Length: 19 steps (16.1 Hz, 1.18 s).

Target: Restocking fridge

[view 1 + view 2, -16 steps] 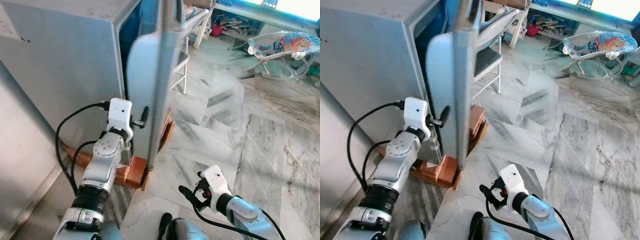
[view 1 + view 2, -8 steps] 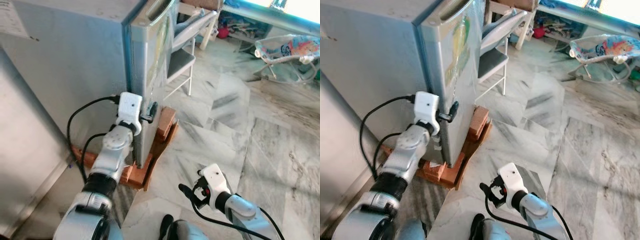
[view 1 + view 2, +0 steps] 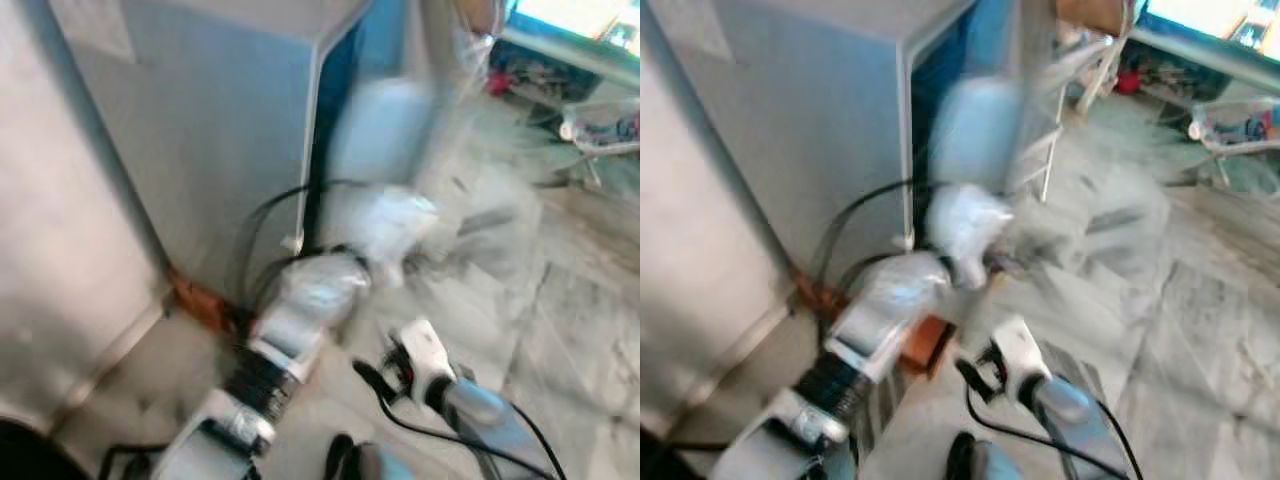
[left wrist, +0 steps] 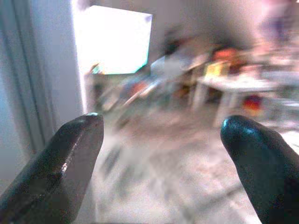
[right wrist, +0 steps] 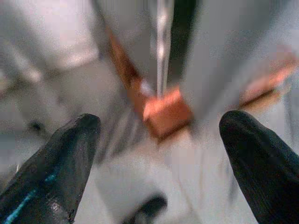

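Since half a second ago the whole view has swung and blurred, so the camera is moving; the fridge door (image 3: 385, 120) now stands ajar again, a dark blue gap showing beside the fridge (image 3: 200, 130) body, where it looked nearly closed before. Left arm is smeared by motion, its white wrist near the door's lower edge; the left gripper (image 4: 161, 163) points past the door edge into the room, its two black fingers (image 4: 60, 163) spread wide with nothing between them. Right gripper (image 5: 159, 158) hangs low over the marble floor (image 3: 570, 300), fingers likewise wide apart and empty, looking toward the orange bricks (image 5: 166, 109) under the fridge. A folding chair (image 3: 1060, 90) and a baby bouncer (image 3: 1240, 125) sit further back, too blurred for detail. Progress, as I judge it: early. Door is being worked open, but no food or bottle to stock can be made out, neither gripper carries anything, and the shelves are hidden. Left to do: open the door fully, fetch items, place them inside, close up.
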Available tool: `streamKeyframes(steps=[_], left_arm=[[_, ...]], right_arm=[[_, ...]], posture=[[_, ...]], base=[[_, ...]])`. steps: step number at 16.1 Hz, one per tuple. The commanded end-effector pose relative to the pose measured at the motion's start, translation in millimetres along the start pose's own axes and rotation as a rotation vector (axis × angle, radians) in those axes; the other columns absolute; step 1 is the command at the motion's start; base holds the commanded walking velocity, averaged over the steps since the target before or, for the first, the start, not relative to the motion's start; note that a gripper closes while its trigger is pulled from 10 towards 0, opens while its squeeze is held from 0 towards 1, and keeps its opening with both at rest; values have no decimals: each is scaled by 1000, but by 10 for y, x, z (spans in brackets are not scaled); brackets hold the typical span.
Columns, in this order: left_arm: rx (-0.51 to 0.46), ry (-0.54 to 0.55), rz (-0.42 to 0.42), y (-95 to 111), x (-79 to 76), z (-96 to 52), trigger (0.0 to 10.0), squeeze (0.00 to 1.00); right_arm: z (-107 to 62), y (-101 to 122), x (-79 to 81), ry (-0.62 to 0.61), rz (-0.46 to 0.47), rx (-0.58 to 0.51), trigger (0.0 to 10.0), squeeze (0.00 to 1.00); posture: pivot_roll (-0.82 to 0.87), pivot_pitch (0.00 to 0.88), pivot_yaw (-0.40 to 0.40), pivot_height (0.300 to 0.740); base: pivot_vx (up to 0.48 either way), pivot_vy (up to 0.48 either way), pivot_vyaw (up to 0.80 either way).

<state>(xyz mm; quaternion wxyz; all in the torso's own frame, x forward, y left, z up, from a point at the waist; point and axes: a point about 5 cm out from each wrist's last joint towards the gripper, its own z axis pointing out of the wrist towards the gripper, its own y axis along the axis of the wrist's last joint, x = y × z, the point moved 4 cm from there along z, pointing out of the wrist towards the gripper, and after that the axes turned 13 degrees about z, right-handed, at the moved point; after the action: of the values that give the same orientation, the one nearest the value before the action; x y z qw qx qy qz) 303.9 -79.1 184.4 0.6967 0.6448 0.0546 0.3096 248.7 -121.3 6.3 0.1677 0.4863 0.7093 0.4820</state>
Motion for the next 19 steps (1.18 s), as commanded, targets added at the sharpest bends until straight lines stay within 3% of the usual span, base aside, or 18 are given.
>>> streamKeyframes(steps=[1,2,3,6,7,8,9,10,12,15,19], left_arm=[[-48,-15,-48,142,-116,196,10000,0],[-5,25,-24,12,-3,132,10000,0],[61,121,-13,-166,229,-9,10000,0],[221,393,37,-513,848,-560,10000,0],[243,439,34,-568,934,-664,10000,0],[287,540,51,-670,1087,-946,10000,0],[311,575,45,-730,1107,-1076,10000,0],[351,589,97,-792,1079,-1242,10000,0],[413,636,75,-911,972,-1549,10000,0],[495,683,83,-1018,845,-1948,10000,0],[497,736,151,-809,1009,-2045,10000,0]], right_arm=[[-65,-115,-65,-31,14,31,10000,0],[-59,-114,-61,-32,14,29,10000,0],[-58,-117,-63,-34,13,30,10000,0],[-42,-36,-65,-26,20,-16,10000,0],[-36,12,-51,-14,22,-41,10000,0],[-9,210,45,32,31,-138,10000,0],[-1,288,50,20,35,-177,10000,0],[2,351,38,-3,17,-206,10000,0],[-6,445,-28,-58,56,-261,10000,0],[2,501,-54,-74,40,-295,10000,0],[62,571,-55,-72,27,-308,10000,0]], posture=[[97,91,-96,740],[97,91,-94,740],[105,93,-90,740],[114,96,-91,740],[117,97,-92,740],[119,98,-92,740],[121,101,-91,740],[127,105,-90,740],[135,107,-90,740],[155,120,-88,740],[206,133,-84,740]], base=[[0,0,0],[0,0,0],[0,0,0],[0,0,0],[0,0,0],[0,0,0],[0,0,0],[0,-244,0],[0,-390,0],[0,-445,-204],[0,-472,-500]])
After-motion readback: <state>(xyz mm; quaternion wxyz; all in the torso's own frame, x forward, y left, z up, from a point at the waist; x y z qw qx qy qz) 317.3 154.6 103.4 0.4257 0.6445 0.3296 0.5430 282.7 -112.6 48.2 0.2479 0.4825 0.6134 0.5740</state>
